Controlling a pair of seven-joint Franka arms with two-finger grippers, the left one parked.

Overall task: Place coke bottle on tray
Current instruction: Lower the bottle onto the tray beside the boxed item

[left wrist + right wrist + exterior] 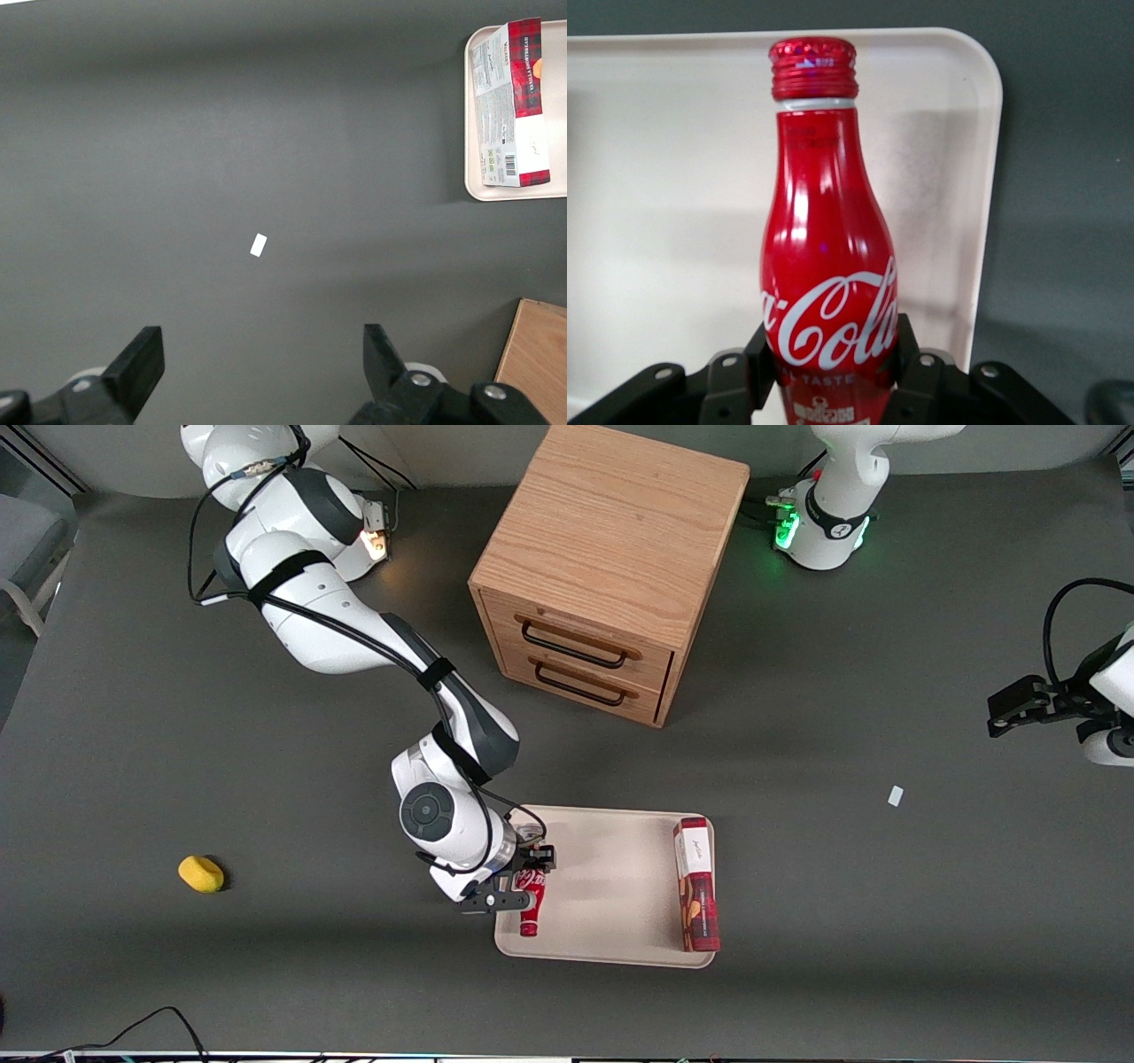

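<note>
Right wrist view shows the end effector [833, 367] clamped on the coke bottle's [826, 257] lower body, keeping it lengthwise over the tray [664, 177] near its rim; whether it already rests there is probably unclear.

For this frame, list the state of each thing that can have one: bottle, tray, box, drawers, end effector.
coke bottle: capped, lying over the tray, held
tray: flat on the table, carrying the box
red-and-white box: lying on the tray
drawers: both closed
end effector: over the tray's edge, shut on the bottle
</note>
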